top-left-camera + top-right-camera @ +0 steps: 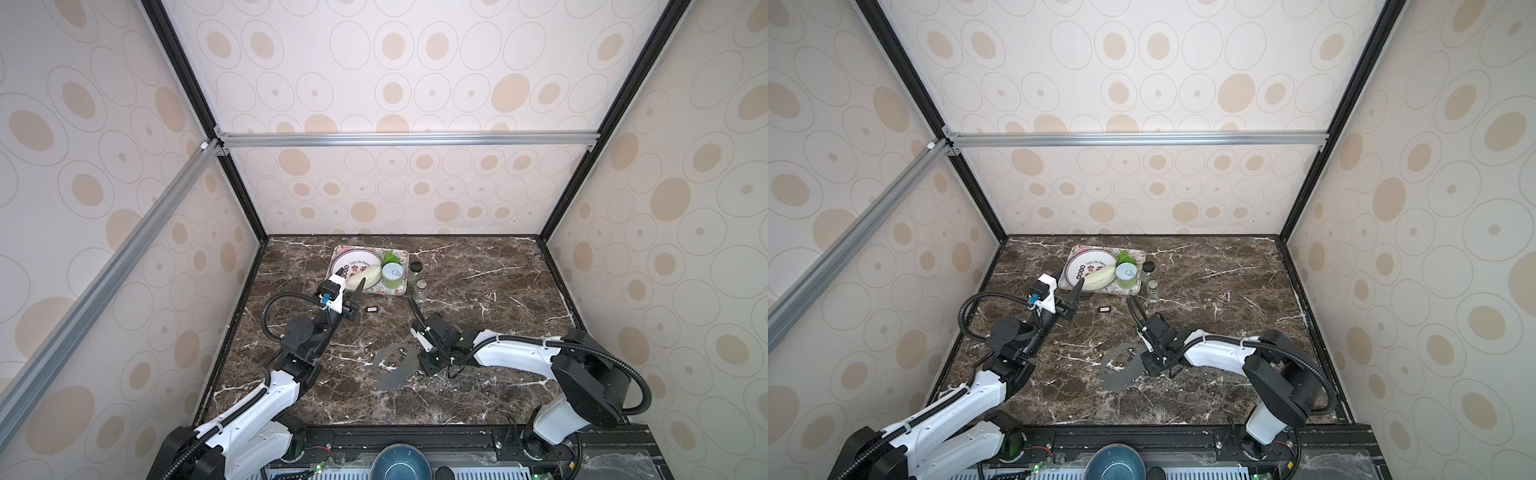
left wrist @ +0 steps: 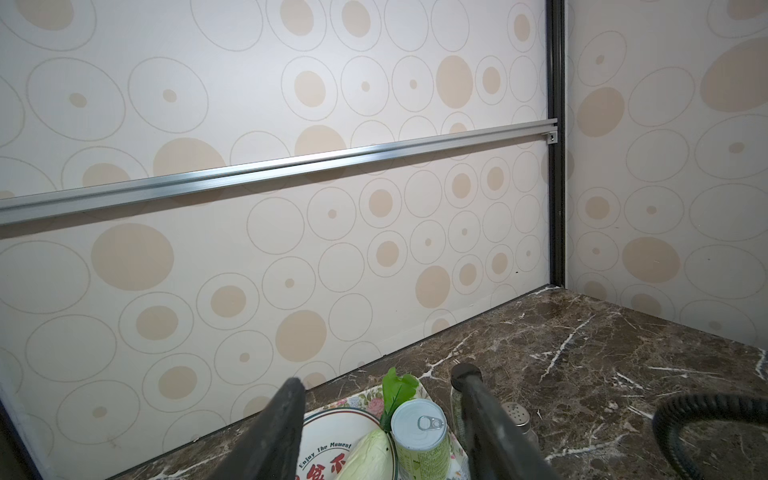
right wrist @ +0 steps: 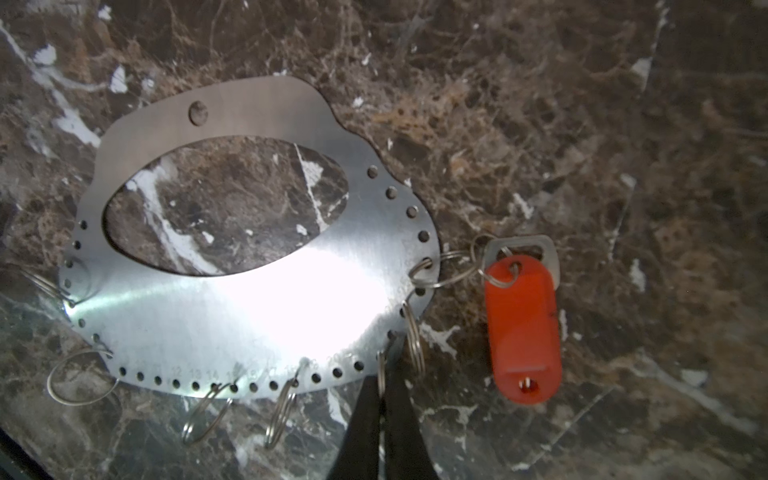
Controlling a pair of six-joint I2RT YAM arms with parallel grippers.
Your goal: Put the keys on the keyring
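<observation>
Evidently the red key (image 3: 521,328) hung on the keyring (image 3: 232,316), flat on the bench (image 1: 478,291); the right jaws pinched a spare split ring (image 3: 380,368) at its rim. The left jaws stood apart; the black key (image 1: 371,309), loose nearby, probably needed fetching next.

Pale cream walls (image 1: 395,83) on three sides, covered in thin grey rings and tan spots. Silver rail (image 1: 407,139) runs across back wall, another slants along side wall. Black posts (image 1: 245,195) in corners. Desk (image 1: 498,291) dark brown stone with white cracks. Soft, even light
</observation>
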